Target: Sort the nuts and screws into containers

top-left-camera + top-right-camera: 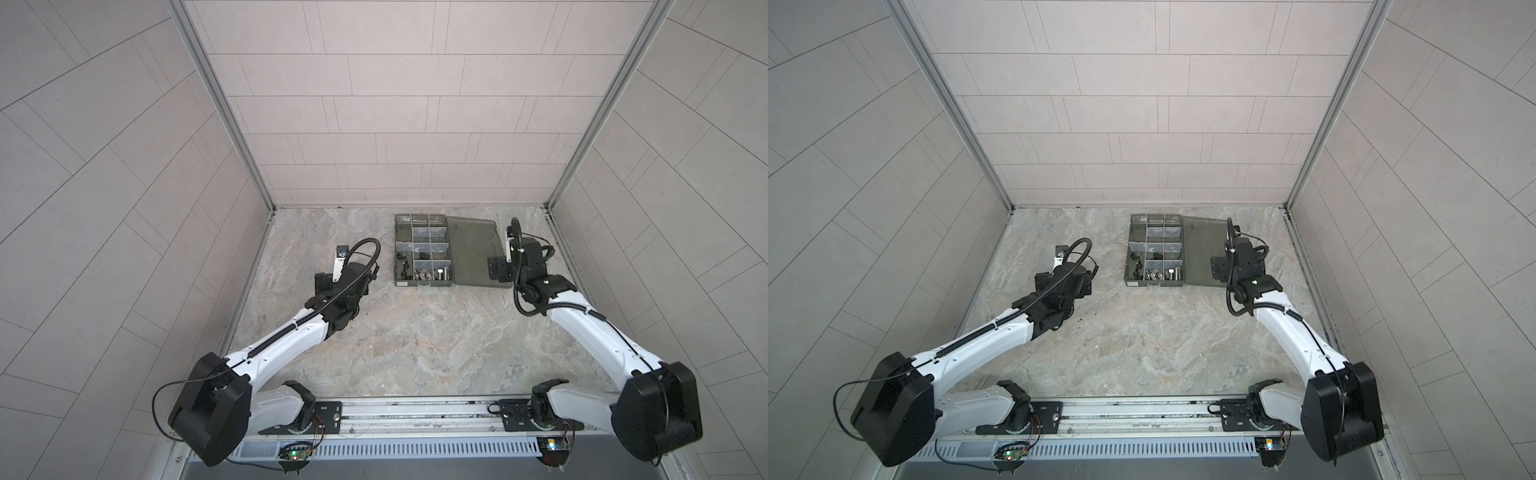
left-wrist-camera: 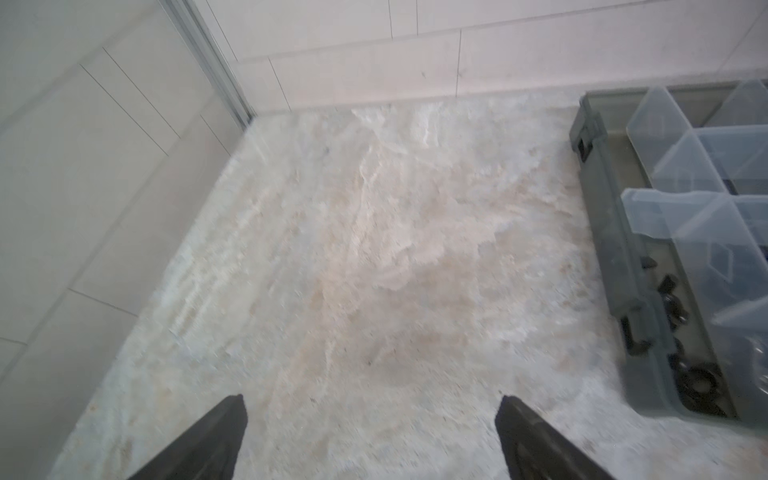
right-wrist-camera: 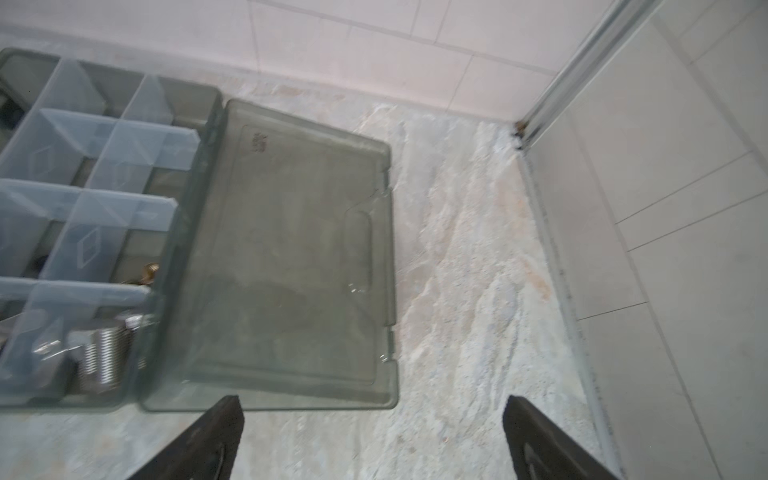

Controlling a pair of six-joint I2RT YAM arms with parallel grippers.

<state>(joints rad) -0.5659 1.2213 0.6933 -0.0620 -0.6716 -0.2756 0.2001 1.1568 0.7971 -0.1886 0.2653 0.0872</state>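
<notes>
left claw (image 2: pixel 372 399) hangs released and empty, its fingers spread wide over bare tabletop (image 1: pixel 415 332), just off the left wall of the organizer box (image 1: pixel 397 249), which lies to the claw's right

the box's long axis runs from the robot's side toward the back wall, so its left wall runs past this claw lengthwise

inside the box, along that left wall toward the near end, lie the black nuts (image 2: pixel 669 291), the pieces closest to the left claw

in the box's near row, silver nuts (image 1: pixel 420 274) sit in the middle compartment and the screws (image 3: pixel 104 353) in the one beside the hinge, with a brass nut (image 3: pixel 150 272) in the compartment just behind the screws

the far compartments look empty, though the blur leaves that unsure

right of the box the lid (image 1: pixel 473 253) lies flat open on the tabletop

right claw (image 3: pixel 372 399) hovers by the lid's near right corner, also released and holding nothing

from it the screws lie leftward across the lid, so by my reading it is the nearer arm for them

every screw and nut i can make out is already in the box, so sorting looks finished or nearly so

a few dark specks (image 1: pixel 353 320) left of the box, near the left arm, are too small to tell
</notes>
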